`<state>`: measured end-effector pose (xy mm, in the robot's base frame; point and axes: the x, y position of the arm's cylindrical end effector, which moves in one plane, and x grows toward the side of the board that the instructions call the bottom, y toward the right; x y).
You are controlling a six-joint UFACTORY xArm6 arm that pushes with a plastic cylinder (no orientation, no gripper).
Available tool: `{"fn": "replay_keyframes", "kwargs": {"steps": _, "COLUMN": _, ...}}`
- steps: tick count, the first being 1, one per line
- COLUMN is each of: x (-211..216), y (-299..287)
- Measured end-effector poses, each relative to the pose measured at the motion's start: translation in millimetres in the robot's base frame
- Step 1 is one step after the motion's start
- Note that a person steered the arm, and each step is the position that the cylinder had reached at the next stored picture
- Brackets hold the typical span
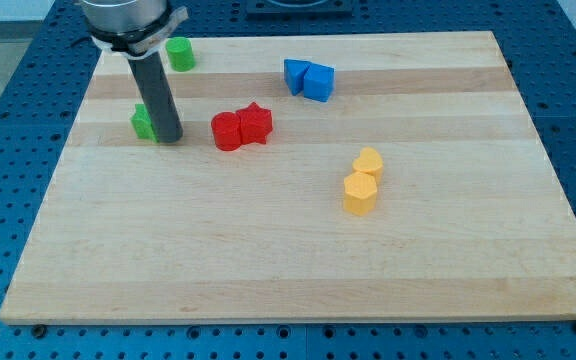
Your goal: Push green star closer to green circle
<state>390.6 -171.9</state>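
Tip of the rod, holding nothing, is placed against the green star at upper left; the green circle could be missed if the star is pushed off-centre.

Bright, even overhead light; the board shows soft sheen, no hard glare. Short faint shadows hug the blocks toward 6 o'clock. Focus sharp throughout.

No legible text, label, brand, number or sign appears anywhere in the camera view. The wooden board, the coloured blocks, the dark rod and the blue perforated surface around the board all carry no readable markings.
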Motion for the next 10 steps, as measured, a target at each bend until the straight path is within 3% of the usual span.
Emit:
{"fn": "replay_keyframes", "kwargs": {"steps": 5, "x": 30, "y": -35}}
{"fn": "replay_keyframes", "kwargs": {"steps": 8, "x": 22, "y": -41}}
{"fn": "replay_keyframes", "kwargs": {"steps": 10, "x": -7, "y": -51}}
